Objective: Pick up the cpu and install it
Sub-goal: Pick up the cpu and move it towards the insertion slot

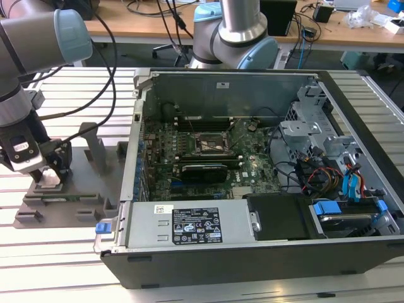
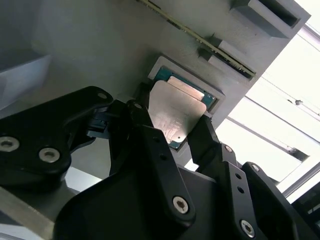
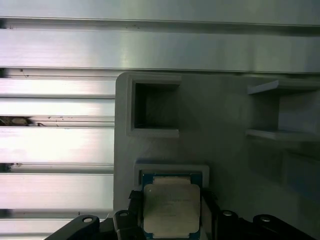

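The cpu (image 2: pixel 175 112), a flat square chip with a pale silver top, lies in a shallow square recess of the grey fixture (image 3: pixel 225 150). In both wrist views my gripper (image 2: pixel 172 122) straddles the chip, one black finger (image 2: pixel 142 117) against each of two opposite sides, shut on it. The first wrist view shows the cpu (image 3: pixel 171 207) seated in its recess between the fingertips of the gripper (image 3: pixel 171 202). In the exterior view the gripper (image 1: pixel 47 177) stands low over the fixture (image 1: pixel 63 196) at the exterior view's left. The motherboard's square socket (image 1: pixel 211 144) sits inside the open computer case (image 1: pixel 252 252).
The fixture has other pockets and upright ribs (image 1: pixel 95 148) around the gripper. A long black card (image 1: pixel 202 169) lies across the motherboard just below the socket. Drive cages and cables (image 1: pixel 328 170) fill the case's right side. A second arm's base (image 1: pixel 233 31) stands behind the case.
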